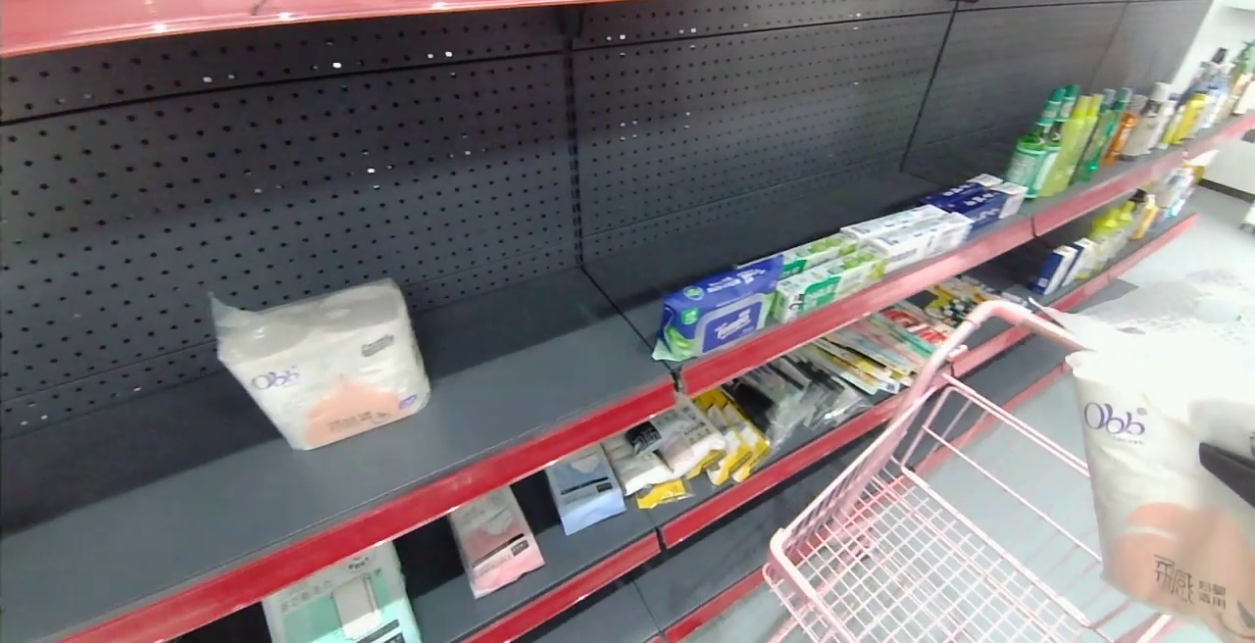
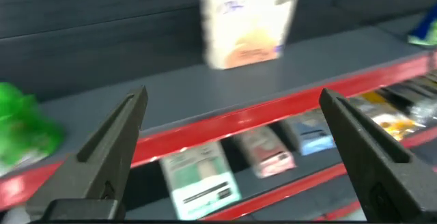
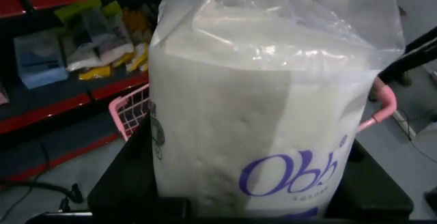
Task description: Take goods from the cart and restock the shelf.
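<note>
Store aisle, dark shelf w/ one tissue pack standing on it. Right gripper clamps a 2nd pack by the pink cart. Left gripper is spread wide, empty, facing the shelf. Step looks like the carry. Next move prob. needs a swing over the red lip, then setting it down beside the 1st.

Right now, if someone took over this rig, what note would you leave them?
Left tool: open, holding nothing, facing the shelf.
Right tool: shut on a tissue pack, held up at the cart, on its right side.
Done: a matching first pack stands on the shelf's left section.
Left: set the held pack on the shelf, probably beside the first one, then check the cart for more goods; the part of its basket in view looks bare.
</note>
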Tool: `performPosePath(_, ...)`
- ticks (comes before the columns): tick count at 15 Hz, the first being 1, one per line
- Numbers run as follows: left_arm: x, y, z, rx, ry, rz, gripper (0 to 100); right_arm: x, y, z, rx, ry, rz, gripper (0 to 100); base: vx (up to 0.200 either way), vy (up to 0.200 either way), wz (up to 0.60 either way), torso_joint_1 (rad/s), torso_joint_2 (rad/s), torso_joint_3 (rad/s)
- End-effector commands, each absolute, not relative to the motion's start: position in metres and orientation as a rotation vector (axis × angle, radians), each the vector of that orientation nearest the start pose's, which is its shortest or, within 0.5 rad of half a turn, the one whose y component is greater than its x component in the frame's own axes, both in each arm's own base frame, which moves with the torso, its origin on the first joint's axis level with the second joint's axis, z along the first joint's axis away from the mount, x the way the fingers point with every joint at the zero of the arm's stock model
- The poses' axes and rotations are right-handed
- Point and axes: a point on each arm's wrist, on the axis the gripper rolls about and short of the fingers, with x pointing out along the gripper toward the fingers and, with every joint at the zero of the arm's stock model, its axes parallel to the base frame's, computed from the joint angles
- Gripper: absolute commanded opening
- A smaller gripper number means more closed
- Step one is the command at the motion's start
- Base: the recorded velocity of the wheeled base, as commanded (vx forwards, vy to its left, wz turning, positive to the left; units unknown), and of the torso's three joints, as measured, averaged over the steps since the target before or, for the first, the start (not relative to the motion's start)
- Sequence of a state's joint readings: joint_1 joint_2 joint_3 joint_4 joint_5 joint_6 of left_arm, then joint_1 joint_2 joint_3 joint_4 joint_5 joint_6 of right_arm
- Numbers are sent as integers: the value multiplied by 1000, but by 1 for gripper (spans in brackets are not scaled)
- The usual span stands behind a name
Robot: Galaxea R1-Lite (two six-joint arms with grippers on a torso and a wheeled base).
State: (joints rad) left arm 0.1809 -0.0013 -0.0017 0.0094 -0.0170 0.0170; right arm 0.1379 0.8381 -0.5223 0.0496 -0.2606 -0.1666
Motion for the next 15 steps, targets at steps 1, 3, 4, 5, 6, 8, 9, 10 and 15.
performPosePath(1, -22, -4, 75, 16, 9, 164, 100, 82, 6, 205, -245, 359, -90, 0, 0, 0, 600, 2, 2, 7)
performPosePath(3, -22, -4, 75, 16, 9, 164, 100, 78, 5, 206, -257, 344, -91, 0, 0, 0, 600, 2, 0, -2)
performPosePath(4, -22, -4, 75, 16, 9, 164, 100, 77, 5, 206, -259, 341, -89, 0, 0, 0, 600, 7, 7, 7)
performPosePath(5, -22, -4, 75, 16, 9, 164, 100, 76, 5, 207, -263, 333, -91, 0, 0, 0, 600, 2, 2, -7)
performPosePath(6, -22, -4, 75, 16, 9, 164, 100, 75, 4, 208, -260, 327, -92, 0, 0, 0, 600, 2, 7, -2)
performPosePath(8, -23, -5, 75, 16, 9, 164, 100, 70, 4, 204, -259, 325, -95, 0, 0, 0, 300, 4, -1, 4)
performPosePath(9, -23, -5, 75, 16, 9, 164, 100, 66, 3, 203, -257, 314, -98, 0, 0, 0, 0, 0, 0, 0)
performPosePath(10, -23, -4, 75, 16, 9, 163, 100, 54, 1, 196, -248, 291, -105, 0, 0, 0, 0, 0, 0, 0)
performPosePath(15, -17, -4, 135, 20, 3, 40, 100, 14, -3, 165, -224, 188, -79, 0, 0, 0, 0, 0, 0, 0)
